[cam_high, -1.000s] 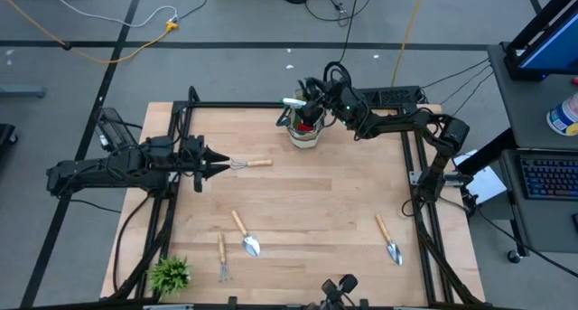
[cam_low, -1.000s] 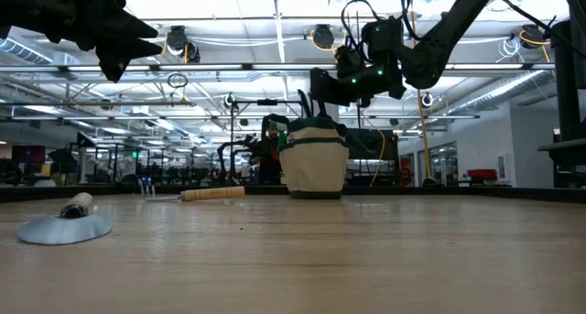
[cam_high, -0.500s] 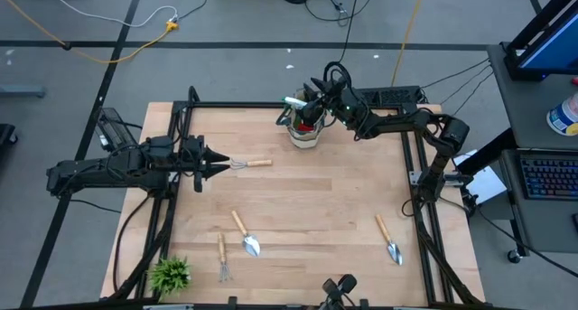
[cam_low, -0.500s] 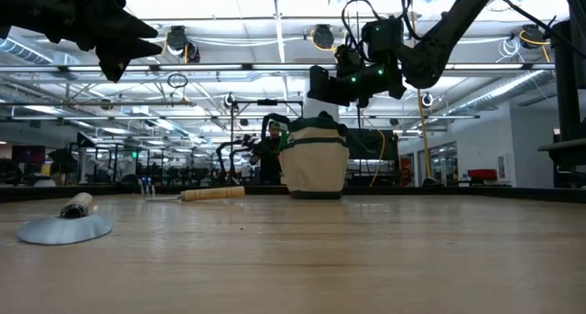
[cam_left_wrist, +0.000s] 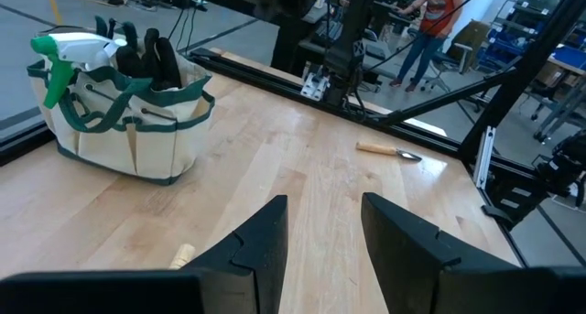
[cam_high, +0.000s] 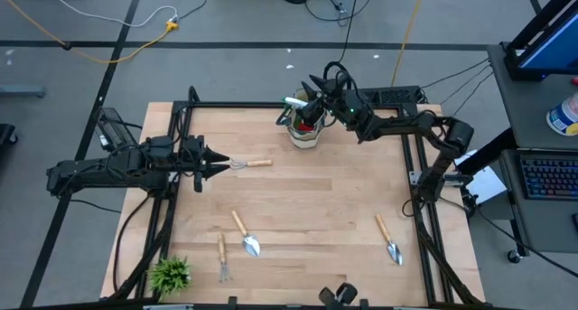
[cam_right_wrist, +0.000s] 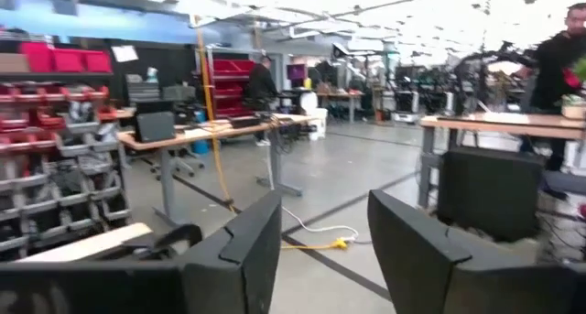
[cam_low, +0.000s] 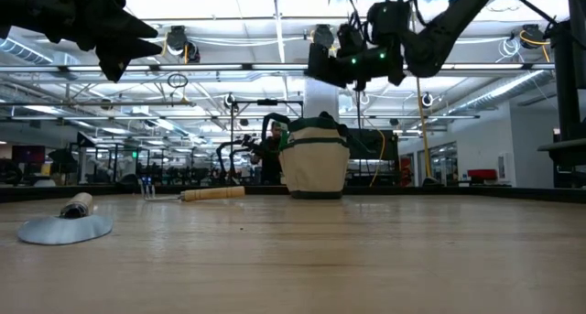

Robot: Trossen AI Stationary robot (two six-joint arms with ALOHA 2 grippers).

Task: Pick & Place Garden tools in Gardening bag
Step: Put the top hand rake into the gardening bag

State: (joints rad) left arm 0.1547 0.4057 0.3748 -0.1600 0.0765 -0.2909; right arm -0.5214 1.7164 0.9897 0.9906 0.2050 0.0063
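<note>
The beige gardening bag (cam_high: 305, 132) stands upright at the table's far middle, with a green spray bottle (cam_left_wrist: 64, 50), black shears and a red glove sticking out of its mouth. My right gripper (cam_high: 311, 93) hovers open and empty above the bag; it also shows in the low view (cam_low: 322, 69). My left gripper (cam_high: 217, 164) is open and empty above the table's left side. Its fingers point at the metal end of a wooden-handled rake (cam_high: 249, 164) that lies flat on the table. Two trowels (cam_high: 245, 235) (cam_high: 389, 240) and a small rake (cam_high: 222, 256) lie flat near the front.
A small spiky green plant (cam_high: 170, 274) stands at the near left corner. Black frame rails (cam_high: 181, 138) run along the table's left, right and far edges. Bare wood (cam_high: 316, 201) lies between the bag and the front tools. People stand in the room beyond.
My right gripper has gone up from the bag's mouth and now stands higher above it. The bag and the tools on the table have stayed where they were.
</note>
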